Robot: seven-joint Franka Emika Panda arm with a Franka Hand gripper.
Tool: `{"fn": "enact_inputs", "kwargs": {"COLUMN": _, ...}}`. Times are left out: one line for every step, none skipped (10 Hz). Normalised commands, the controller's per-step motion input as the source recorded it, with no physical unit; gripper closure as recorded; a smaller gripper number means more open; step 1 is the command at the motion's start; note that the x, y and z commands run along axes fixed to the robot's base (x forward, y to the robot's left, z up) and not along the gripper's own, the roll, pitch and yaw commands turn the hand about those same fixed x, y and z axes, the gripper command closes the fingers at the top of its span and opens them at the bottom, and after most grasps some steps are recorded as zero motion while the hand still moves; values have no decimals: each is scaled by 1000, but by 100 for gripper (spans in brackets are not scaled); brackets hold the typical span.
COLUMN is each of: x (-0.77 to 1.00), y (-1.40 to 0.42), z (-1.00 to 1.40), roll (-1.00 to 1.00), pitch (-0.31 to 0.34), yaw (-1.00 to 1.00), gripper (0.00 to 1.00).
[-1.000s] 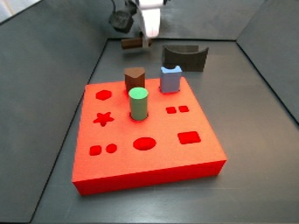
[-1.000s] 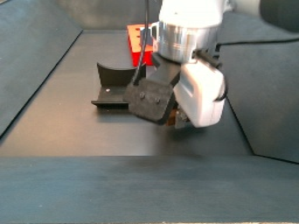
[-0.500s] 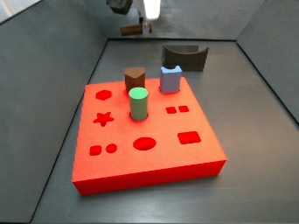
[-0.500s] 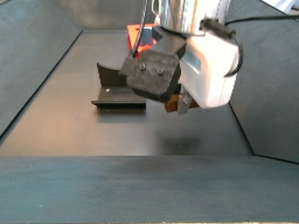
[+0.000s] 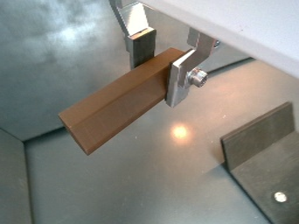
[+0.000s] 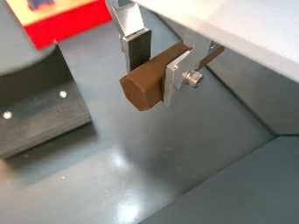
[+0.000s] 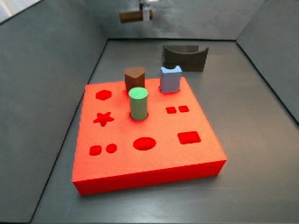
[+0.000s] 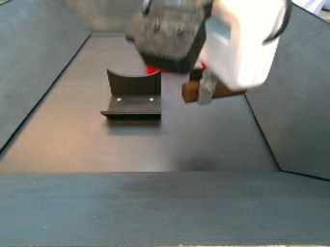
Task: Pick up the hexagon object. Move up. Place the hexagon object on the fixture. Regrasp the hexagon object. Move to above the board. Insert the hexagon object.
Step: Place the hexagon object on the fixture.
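My gripper [image 5: 160,66] is shut on the hexagon object [image 5: 117,105], a dark-brown prism held crosswise between the fingers; both wrist views show it [image 6: 146,83]. In a side view the gripper [image 7: 142,12] is high above the floor at the back, with the hexagon object [image 7: 129,17] sticking out sideways. It also shows under the white gripper body [image 8: 203,90]. The fixture [image 7: 184,58] stands on the floor behind the red board [image 7: 146,144], well below the gripper. The fixture also shows in the side view [image 8: 133,96].
On the board stand a green cylinder [image 7: 139,103], a brown rounded-triangular peg [image 7: 135,77] and a pale blue notch-topped piece [image 7: 170,79]. Grey walls enclose the floor on both sides. A corner of the board [image 6: 52,22] and the fixture [image 6: 35,114] show in a wrist view.
The gripper has risen straight up from the floor with the hexagon object in it. The board, the pegs and the fixture have not moved.
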Motion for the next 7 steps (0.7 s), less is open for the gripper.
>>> {"fn": "enact_inputs", "kwargs": {"x": -33, "y": -11, "z": 1000, "roll": 94, "pitch": 71, "yaw": 13, "gripper": 100}}
{"fn": "enact_inputs", "kwargs": {"x": -30, "y": -16, "z": 847, "roll": 107, "pitch": 81, "yaw": 21, "gripper": 100}}
{"fn": "enact_inputs", "kwargs": {"x": -25, "y": -16, "z": 707, "roll": 116, "pitch": 87, "yaw": 26, "gripper": 100}}
{"fn": "enact_inputs", "kwargs": {"x": -18, "y": -16, "z": 564, "roll": 112, "pitch": 91, "yaw": 30, "gripper": 100}}
{"fn": "enact_inputs", "kwargs": {"x": -11, "y": -7, "z": 371, "roll": 95, "pitch": 94, "yaw": 27, "gripper": 100}}
{"fn": "enact_inputs", "kwargs": {"x": -3, "y": -4, "z": 223, "roll": 81, "pitch": 98, "yaw": 25, "gripper": 100}}
{"fn": "enact_inputs", "kwargs": {"x": 649, "y": -1000, "z": 192, "roll": -92, "pitch": 31, "yaw": 1000, "gripper": 100}}
